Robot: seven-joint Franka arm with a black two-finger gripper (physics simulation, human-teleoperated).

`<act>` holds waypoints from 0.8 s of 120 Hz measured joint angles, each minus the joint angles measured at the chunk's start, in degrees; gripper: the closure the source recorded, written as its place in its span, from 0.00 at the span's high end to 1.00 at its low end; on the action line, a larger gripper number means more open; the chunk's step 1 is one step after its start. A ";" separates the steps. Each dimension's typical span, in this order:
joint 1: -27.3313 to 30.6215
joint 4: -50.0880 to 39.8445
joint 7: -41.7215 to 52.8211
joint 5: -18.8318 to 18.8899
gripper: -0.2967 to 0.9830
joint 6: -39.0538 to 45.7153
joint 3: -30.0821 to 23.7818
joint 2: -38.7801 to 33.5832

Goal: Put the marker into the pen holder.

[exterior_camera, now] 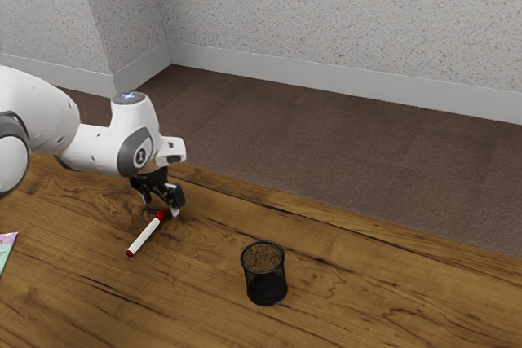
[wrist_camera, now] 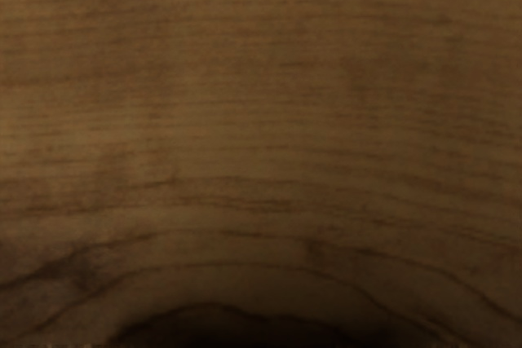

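Marker near jaws, tabletop between it and holder.

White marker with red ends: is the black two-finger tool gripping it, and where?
Nothing is held. The tool is open; the marker lies on the wooden table, one red end near the fingertips.

Red-ended white marker lies flat — black mesh pen holder upright at its four o'clock, exterior view.
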 joint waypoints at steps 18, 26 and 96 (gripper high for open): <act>0.00 -2.03 0.41 -0.42 0.76 0.37 0.00 -1.25; 0.00 -2.26 0.60 -0.49 0.76 0.47 0.00 -1.29; -0.04 -4.27 -2.51 1.57 0.32 1.14 0.03 -2.80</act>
